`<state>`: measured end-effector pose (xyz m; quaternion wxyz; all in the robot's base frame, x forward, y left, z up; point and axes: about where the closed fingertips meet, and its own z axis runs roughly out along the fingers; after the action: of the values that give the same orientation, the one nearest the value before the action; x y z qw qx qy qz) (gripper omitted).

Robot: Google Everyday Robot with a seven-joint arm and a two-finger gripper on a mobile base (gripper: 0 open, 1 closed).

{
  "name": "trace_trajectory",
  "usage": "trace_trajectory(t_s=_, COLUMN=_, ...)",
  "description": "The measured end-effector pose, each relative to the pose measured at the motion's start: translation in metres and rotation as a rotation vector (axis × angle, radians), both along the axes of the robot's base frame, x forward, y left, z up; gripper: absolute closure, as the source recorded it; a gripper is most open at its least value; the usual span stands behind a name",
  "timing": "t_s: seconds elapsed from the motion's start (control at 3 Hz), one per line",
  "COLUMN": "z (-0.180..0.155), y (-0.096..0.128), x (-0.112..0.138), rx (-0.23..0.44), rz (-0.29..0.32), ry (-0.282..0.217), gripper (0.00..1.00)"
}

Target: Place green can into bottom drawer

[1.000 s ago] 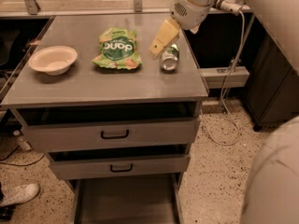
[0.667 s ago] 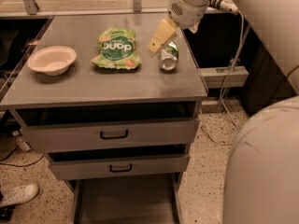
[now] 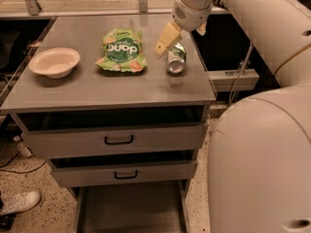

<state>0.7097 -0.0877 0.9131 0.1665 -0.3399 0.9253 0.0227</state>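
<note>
- My claw [image 3: 181,41] hangs over the back right part of the grey cabinet top [image 3: 121,90], just above the green can [image 3: 176,58].
- Claw is spread and grips nothing. One tan finger [image 3: 166,39] slants down to the can's left shoulder, and the other finger [image 3: 200,29] peeks out behind the wrist.
- Can't tell if the left finger touches the can or only overlaps it in view.
- The green can lies on its side near the right edge of the top, its shiny silver end facing the camera. The label is green and silver, with no text I can read.
- A green snack bag [image 3: 120,51] lies flat just left of the can, not touching it. Its white lettering is upside down from here and looks like "dang", though I'm not sure of that.
- A white bowl [image 3: 54,62] sits upright on the left side of the top, well apart from the bag.
- Below the top are two grey drawers with black handles, upper [image 3: 119,140] and lower [image 3: 125,174], each pulled out a little.
- The bottom drawer [image 3: 131,208] is pulled out further, showing a plain flat grey floor with nothing lying on the visible part.
- A white shoe [image 3: 19,201] is on the speckled floor at lower left.
</note>
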Motion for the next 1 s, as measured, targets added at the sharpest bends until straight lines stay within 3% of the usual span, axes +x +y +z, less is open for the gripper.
trace_trajectory(t_s=1.0, z=-0.045, y=0.007, x=0.027, rx=-0.056, rz=-0.024, ry=0.055, gripper=0.00)
